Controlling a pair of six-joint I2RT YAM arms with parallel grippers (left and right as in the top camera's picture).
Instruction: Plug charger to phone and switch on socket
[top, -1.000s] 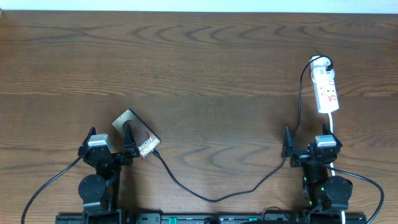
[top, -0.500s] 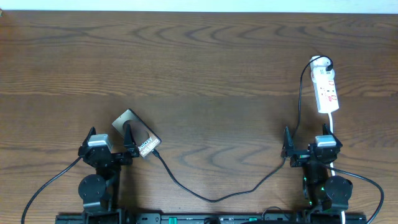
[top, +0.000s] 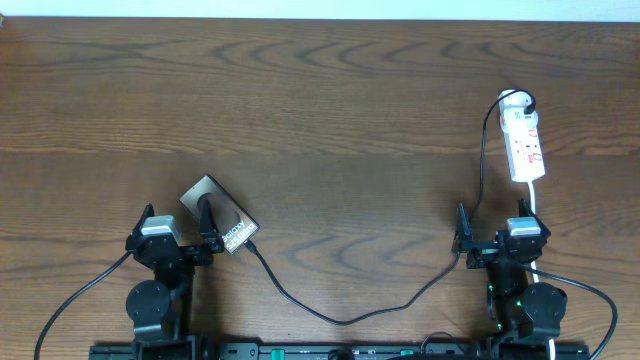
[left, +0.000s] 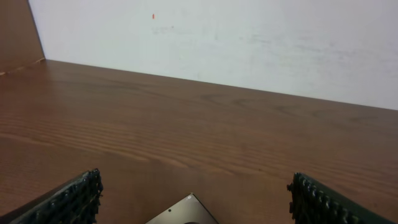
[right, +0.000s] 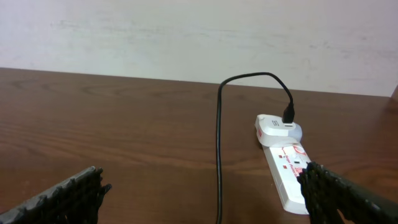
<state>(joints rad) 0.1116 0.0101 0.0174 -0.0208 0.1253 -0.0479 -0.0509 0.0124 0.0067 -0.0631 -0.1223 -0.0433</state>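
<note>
Brown wood-grain table (top: 320, 100), white wall (left: 249, 37) behind, left fingers (left: 68, 199) and right fingers (right: 68, 196) wide apart, empty

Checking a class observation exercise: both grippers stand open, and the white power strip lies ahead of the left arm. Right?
No: the overhead view shows the white power strip ahead of the right arm. The left gripper and right gripper do stand open.

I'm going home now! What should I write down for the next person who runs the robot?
Left end effector: open, empty, beside the phone.
Right end effector: open, empty, short of the socket.
Charger: runs from the socket's far end to the phone's lettered end.
Done: unclear; too small to tell whether the tip is seated.
Left: check the plug, then switch on the socket.
</note>
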